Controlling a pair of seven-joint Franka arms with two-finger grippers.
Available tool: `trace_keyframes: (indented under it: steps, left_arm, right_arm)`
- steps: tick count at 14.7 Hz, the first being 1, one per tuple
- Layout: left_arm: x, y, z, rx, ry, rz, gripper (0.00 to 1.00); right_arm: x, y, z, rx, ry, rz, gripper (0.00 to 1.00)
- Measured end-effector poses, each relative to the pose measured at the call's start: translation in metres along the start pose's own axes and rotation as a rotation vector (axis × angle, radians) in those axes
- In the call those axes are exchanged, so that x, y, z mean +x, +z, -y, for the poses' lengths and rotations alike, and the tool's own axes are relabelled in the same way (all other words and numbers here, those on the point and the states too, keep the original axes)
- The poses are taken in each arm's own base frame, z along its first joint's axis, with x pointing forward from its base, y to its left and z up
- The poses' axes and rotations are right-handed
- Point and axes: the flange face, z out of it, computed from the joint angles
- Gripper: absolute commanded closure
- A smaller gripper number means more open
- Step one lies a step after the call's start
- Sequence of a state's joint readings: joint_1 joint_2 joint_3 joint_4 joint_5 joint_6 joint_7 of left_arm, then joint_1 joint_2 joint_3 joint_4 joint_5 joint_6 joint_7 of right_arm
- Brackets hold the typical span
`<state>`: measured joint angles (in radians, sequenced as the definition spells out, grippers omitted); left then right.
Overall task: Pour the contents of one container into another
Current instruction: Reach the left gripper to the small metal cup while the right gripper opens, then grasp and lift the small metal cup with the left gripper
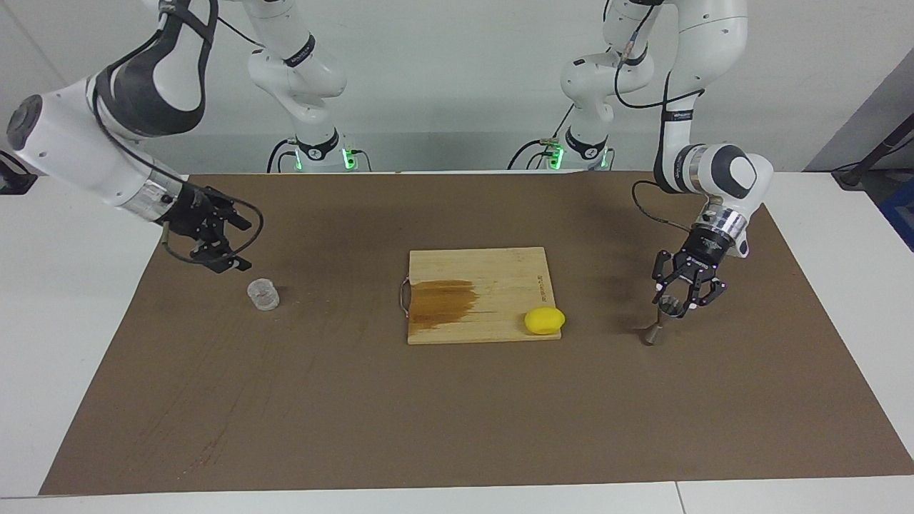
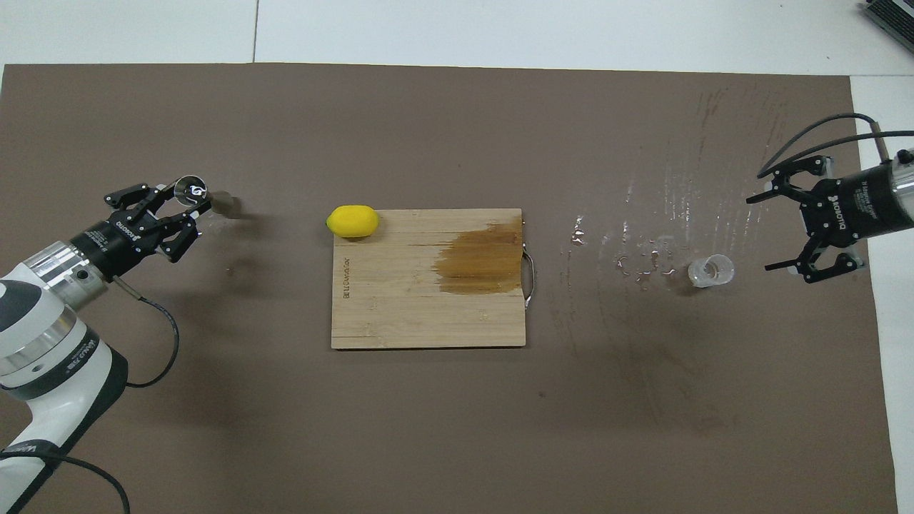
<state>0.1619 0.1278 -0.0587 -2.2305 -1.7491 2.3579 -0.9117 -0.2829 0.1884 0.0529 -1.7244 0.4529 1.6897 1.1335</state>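
The step in hand looked like the pick-up of both vessels. The left tool (image 1: 677, 300) had its fingers closed on the upper cone of the jigger (image 1: 658, 320), which stood upright between its fingertips. The right tool (image 1: 223, 246), fingers spread wide, hovered just beside the clear cup (image 1: 263, 294), gripping nothing. Next, I judged, it needed to drop around the cup and close. The overhead view showed droplets (image 2: 643, 263) by the cup; the facing view showed the tool's height, though whether the jigger had left the surface I couldn't quite say.
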Motion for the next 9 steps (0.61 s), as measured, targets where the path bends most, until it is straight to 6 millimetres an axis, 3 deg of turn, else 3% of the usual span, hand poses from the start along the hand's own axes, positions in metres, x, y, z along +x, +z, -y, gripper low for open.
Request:
trace_keyframes:
  steps: [3, 7, 9]
  left_arm:
    - [-0.032, 0.033, 0.029, 0.073, -0.001, 0.034, 1.0]
    - [-0.085, 0.088, 0.101, 0.194, -0.036, 0.101, 1.0]
    - [-0.101, 0.107, 0.141, 0.23, -0.034, 0.112, 1.0]
  right_arm:
    - [0.051, 0.029, -0.006, 0.015, 0.102, 0.061, 0.0]
    - [0.078, 0.066, -0.01, 0.037, 0.146, 0.083, 0.0]
    - [0.096, 0.081, -0.015, 0.041, 0.147, 0.112, 0.0]
